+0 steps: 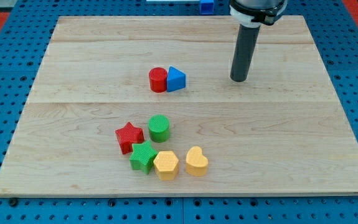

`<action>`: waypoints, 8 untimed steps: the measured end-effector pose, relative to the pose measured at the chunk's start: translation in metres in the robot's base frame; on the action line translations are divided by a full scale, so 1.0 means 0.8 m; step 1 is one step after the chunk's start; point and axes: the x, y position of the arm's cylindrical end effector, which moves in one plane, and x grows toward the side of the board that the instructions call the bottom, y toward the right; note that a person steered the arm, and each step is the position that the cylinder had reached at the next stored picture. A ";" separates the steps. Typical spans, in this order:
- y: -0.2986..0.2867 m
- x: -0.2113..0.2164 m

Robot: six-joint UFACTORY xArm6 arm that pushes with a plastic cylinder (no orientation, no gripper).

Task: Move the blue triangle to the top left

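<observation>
blue triangle (176, 79): ridged wedge, upright, touching red cylinder (158, 79) | my tip (238, 79): right, apart, holding nothing

A small blue block (207, 6) is cut off by the view's top edge, its shape left unclear; the dark rod's upper mount (258, 9) is cropped there too.

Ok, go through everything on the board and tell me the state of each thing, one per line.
blue triangle: mid-board, touching the red cylinder on its left
red cylinder: upright
my tip: right of the blue triangle, apart from it
red star: flat, beside the green star
green cylinder: upright
green star: touching the yellow hexagon
yellow hexagon: flat
yellow heart: flat
</observation>
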 end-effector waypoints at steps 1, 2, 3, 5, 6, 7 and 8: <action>0.000 0.000; 0.005 0.031; -0.015 0.075; -0.192 -0.015; -0.219 -0.025; -0.229 -0.024; -0.141 -0.031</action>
